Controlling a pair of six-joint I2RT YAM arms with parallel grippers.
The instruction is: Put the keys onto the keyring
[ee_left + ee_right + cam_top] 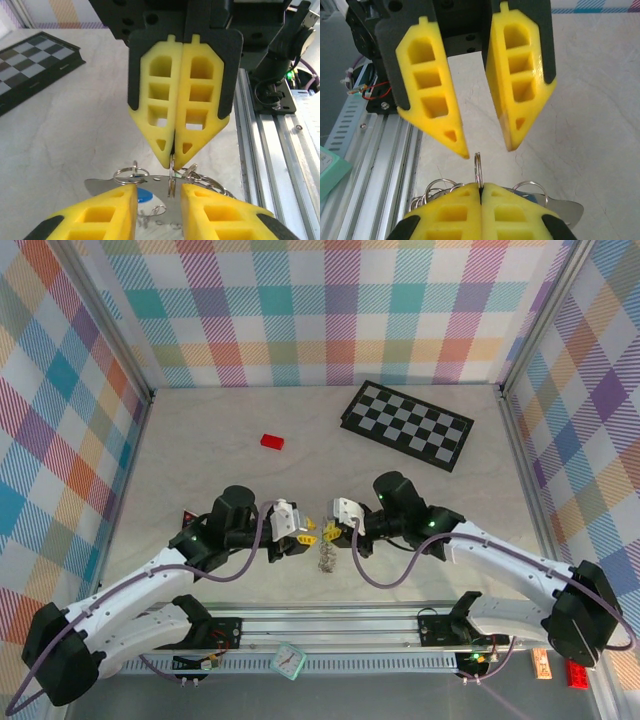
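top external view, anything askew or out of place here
The checkerboard at the back right lies askew, at an angle to the edges of the table. A red block sits alone to its left. Nothing looks spilled or damaged.

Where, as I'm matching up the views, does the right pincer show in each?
Top external: right pincer centre; rail along the bottom.
Left wrist: pincer upper centre, shut on a small ring; rail at right.
Right wrist: pincer bottom edge, ring poking up; rail at left.
Shared landmark: the rail.
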